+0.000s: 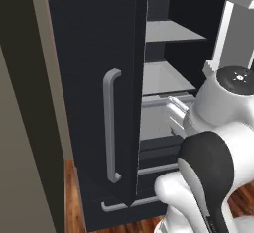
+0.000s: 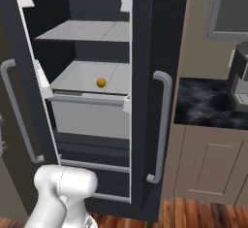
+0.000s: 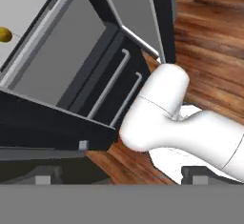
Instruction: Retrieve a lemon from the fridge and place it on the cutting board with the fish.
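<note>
The dark fridge (image 2: 145, 52) stands with its left door (image 1: 94, 78) swung open, showing grey shelves and lower drawers. The lemon (image 2: 100, 82), small and yellow-orange, lies on the lower grey shelf above a pale drawer. In the hand view the lemon (image 3: 4, 34) sits at the far left edge, well away from my gripper (image 3: 121, 178). The gripper is open, its fingertips (image 3: 45, 178) spread wide with nothing between them, and it looks down at the fridge's lower drawers (image 3: 107, 87). The cutting board and the fish are out of view.
A dark stone counter (image 2: 208, 105) with a coffee machine (image 2: 240, 76) stands right of the fridge, over beige cabinets. The open door's bar handle (image 1: 112, 125) hangs close on the left. The floor below is wood (image 3: 209, 37).
</note>
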